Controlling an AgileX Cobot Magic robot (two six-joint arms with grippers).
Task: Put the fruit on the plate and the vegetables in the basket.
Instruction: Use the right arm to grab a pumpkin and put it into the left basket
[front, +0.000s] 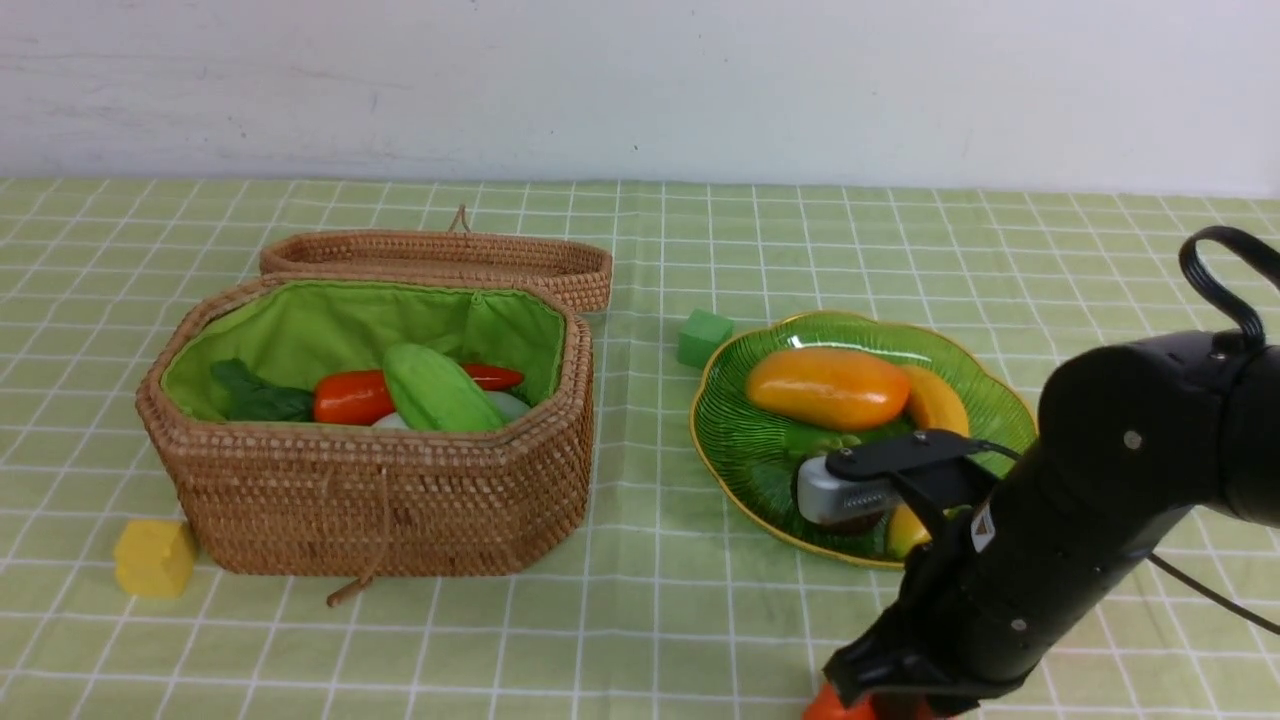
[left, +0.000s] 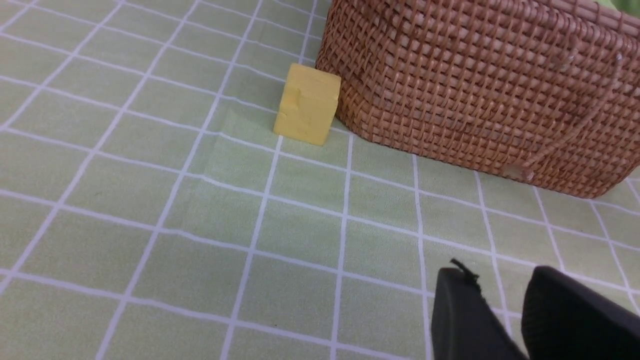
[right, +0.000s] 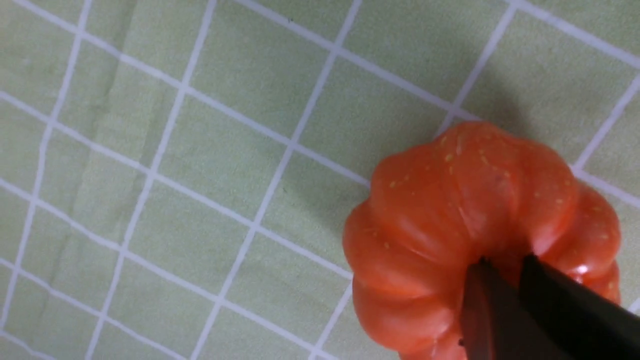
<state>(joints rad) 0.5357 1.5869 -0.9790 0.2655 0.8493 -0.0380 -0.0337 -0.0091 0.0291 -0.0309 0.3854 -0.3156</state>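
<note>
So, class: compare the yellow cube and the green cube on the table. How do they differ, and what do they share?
Colour: the yellow cube is yellow, the green cube is green.
Place: the yellow cube sits at the near left corner of the basket, very close to its wall; the green cube lies farther back, between the basket and the plate.
Both are small blocks resting on the checked cloth, outside either container.

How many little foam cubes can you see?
2. A yellow cube sits by the basket's near left corner, and a green cube sits just left of the plate. Others may be hidden.
</note>
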